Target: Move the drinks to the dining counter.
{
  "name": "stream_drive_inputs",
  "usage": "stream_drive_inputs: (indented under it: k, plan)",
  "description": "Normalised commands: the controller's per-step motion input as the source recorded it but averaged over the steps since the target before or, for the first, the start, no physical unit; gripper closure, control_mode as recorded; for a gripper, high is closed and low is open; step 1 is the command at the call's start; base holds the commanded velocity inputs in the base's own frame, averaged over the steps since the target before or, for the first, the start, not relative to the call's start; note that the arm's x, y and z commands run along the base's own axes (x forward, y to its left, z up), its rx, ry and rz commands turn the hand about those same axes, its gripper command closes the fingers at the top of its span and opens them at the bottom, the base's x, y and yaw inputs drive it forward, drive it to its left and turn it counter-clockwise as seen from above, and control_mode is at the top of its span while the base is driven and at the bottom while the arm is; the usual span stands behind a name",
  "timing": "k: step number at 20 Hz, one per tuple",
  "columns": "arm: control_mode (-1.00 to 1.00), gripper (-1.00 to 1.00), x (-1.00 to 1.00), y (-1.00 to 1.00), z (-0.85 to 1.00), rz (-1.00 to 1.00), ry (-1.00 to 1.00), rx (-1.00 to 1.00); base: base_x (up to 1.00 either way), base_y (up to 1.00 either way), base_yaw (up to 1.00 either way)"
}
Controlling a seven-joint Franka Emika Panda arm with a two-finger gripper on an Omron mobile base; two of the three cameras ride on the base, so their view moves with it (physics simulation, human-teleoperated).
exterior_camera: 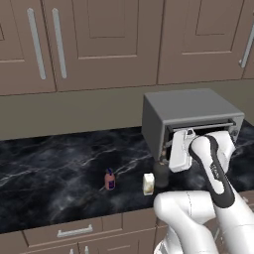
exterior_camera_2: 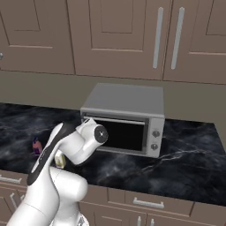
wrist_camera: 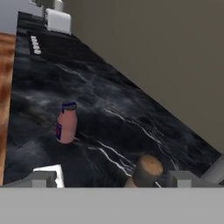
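Kitchen, brown wall cabinets (exterior_camera: 99,39), black marble worktop (exterior_camera: 54,173), grey toaster oven (exterior_camera_2: 126,119)

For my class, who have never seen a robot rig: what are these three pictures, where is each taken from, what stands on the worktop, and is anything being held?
The white jointed machine is a robot arm in a simulated kitchen. Two pictures come from cameras riding behind it, to its left and right. The third looks out from its hand along the gripper, whose fingertips rise at the bottom. On the black marble worktop stand a grey toaster oven and three drinks: a small pinkish bottle, a cream carton and a dark bottle with a brown top, right below the hand. The gripper is open and holds nothing.
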Motion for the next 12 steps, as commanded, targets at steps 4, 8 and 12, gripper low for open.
stream_drive_inputs:
  k: [4,8,12]
  plan:
    - [-1.0,-1.0,0.3,-0.25,-0.02,0.0,0.07,0.0,0.0,0.0,0.0]
    - [-1.0,-1.0,0.39,-0.02,-0.01,0.0,0.07,0.0,0.0,0.0,0.0]
    - [-1.0,-1.0,0.5,-0.02,-0.03,0.0,0.07,0.0,0.0,0.0,0.0]
